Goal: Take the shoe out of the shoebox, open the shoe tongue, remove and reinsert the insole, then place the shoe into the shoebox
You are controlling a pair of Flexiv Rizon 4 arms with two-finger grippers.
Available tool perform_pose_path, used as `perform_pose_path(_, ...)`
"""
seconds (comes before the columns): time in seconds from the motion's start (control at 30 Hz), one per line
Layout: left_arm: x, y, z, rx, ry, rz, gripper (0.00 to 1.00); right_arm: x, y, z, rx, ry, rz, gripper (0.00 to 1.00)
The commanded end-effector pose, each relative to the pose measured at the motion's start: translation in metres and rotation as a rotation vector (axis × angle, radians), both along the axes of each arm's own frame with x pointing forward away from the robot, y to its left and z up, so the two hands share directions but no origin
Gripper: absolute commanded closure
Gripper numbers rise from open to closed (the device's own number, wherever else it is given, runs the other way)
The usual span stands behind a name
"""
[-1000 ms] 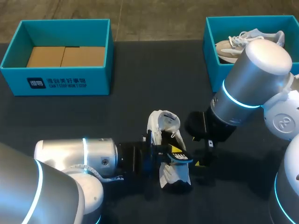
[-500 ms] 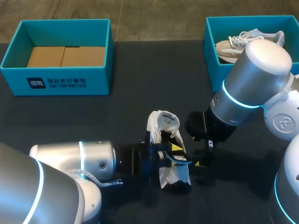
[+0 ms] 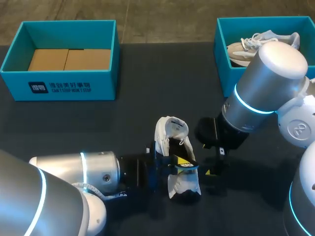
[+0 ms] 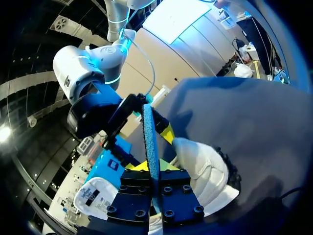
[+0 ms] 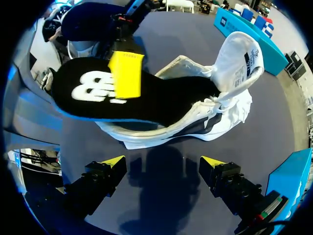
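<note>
Left claw [image 3: 183, 162] clamped on insole [image 5: 156, 100] partly out of shoe [image 3: 171, 133], shoe mid-table [image 3: 147, 88], just ahead of right claw [image 5: 161, 162] with fingers apart, long axis running away from robot, tongue end farthest

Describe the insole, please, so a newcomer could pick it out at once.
On the dark table, near its middle, lies a white shoe. Over it the left gripper pinches the insole: the only flat black sheet, with a white logo and a blue underside.
</note>
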State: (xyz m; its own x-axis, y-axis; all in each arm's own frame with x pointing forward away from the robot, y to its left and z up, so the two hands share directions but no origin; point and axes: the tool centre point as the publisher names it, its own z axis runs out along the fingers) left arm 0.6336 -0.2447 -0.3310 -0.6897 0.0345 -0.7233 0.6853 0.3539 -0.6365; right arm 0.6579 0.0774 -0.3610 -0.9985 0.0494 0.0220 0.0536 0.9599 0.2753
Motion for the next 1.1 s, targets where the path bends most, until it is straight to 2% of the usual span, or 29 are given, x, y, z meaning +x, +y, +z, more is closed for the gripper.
perform_pose_path(0.03,0.012,-0.007,-0.01,0.01,0.003,0.011,1.0,-0.001,0.0,-0.001,0.0,-0.002,0.001,0.0)
perform_pose_path(0.37,0.021,-0.008,-0.02,0.05,-0.009,0.029,1.0,-0.001,0.0,-0.001,0.0,-0.002,0.001,0.0)
perform_pose_path(0.6,0.014,-0.006,-0.017,0.051,-0.024,0.016,1.0,-0.001,0.0,-0.001,0.0,-0.002,0.001,0.0)
perform_pose_path(0.63,0.012,-0.006,-0.016,0.049,-0.025,0.015,0.93,-0.001,0.0,-0.001,0.0,-0.002,0.001,0.0)
perform_pose_path(0.67,0.01,-0.005,-0.014,0.046,-0.025,0.015,0.79,-0.001,0.0,-0.001,0.0,-0.002,0.001,0.0)
perform_pose_path(0.7,0.008,-0.005,-0.013,0.041,-0.026,0.013,0.77,-0.001,0.0,-0.001,0.0,-0.002,0.001,0.0)
perform_pose_path(0.97,-0.008,0.001,0.0,0.018,-0.035,-0.006,0.66,-0.001,0.0,-0.001,0.0,-0.002,0.001,0.0)
perform_pose_path(1.1,-0.011,0.003,0.003,0.017,-0.039,-0.008,0.66,-0.001,0.0,-0.001,0.0,-0.002,0.001,0.0)
